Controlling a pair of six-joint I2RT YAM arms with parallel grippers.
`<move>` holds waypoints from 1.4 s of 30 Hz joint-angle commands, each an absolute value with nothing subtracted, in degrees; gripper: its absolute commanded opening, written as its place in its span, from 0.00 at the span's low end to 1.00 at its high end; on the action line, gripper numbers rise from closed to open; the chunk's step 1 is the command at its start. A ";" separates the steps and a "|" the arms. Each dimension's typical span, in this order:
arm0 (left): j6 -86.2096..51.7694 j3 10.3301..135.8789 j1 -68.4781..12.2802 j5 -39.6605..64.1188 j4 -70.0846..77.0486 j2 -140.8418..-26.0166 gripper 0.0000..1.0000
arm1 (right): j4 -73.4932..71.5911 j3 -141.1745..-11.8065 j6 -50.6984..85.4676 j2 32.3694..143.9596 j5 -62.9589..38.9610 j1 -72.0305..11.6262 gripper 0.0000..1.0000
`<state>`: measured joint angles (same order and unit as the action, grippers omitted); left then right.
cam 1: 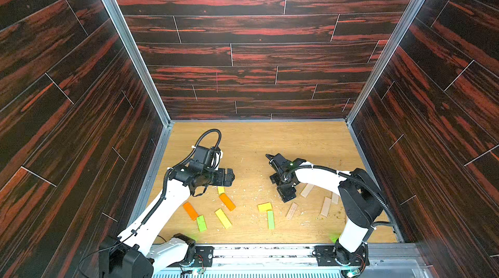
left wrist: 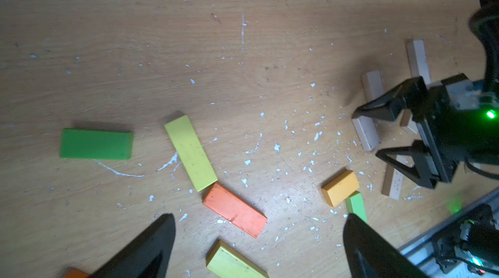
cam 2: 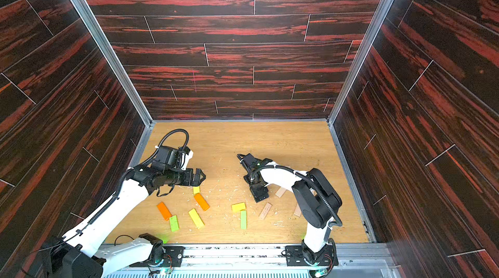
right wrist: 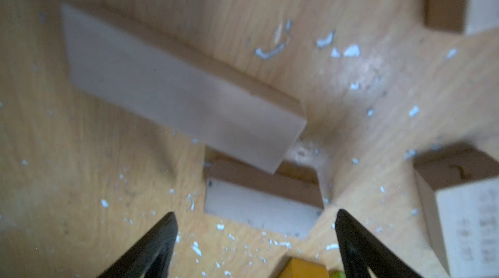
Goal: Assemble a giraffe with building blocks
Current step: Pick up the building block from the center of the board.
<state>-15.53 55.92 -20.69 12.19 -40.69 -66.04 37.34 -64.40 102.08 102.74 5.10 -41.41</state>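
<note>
Building blocks lie flat and scattered on the wooden floor. On the left lie an orange block (cam 1: 190,210), a green one (cam 1: 201,223), a yellow one (cam 1: 223,218) and a second orange one (cam 1: 227,202). A yellow block (cam 1: 264,207) and a green block (cam 1: 270,220) touch at mid-floor. Several pale blocks (cam 1: 326,206) lie on the right. My left gripper (cam 1: 231,178) hovers open above the orange block (left wrist: 234,210), holding nothing. My right gripper (cam 1: 288,198) is open and low over a pale block (right wrist: 259,209). A larger blurred pale block (right wrist: 175,95) overlaps it.
Dark wood-patterned walls (cam 1: 81,128) close in the floor on three sides. A metal rail (cam 1: 270,255) with both arm bases runs along the front edge. White flecks (left wrist: 310,155) litter the floor between the block groups.
</note>
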 commanded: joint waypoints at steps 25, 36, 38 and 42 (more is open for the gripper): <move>-14.31 55.95 -22.26 12.13 -40.88 -66.41 1.00 | 47.90 -71.30 89.46 98.83 12.58 -41.94 0.48; -15.27 60.43 -28.80 8.60 -37.89 -70.58 1.00 | 56.16 -95.25 36.81 105.38 18.59 -31.32 0.47; -15.31 61.07 -30.34 7.41 -37.58 -71.71 1.00 | 55.91 -99.30 27.99 108.85 16.88 -29.02 0.45; -15.90 61.39 -32.03 6.41 -36.03 -73.25 1.00 | 57.22 -107.69 17.58 116.97 12.87 -25.71 0.46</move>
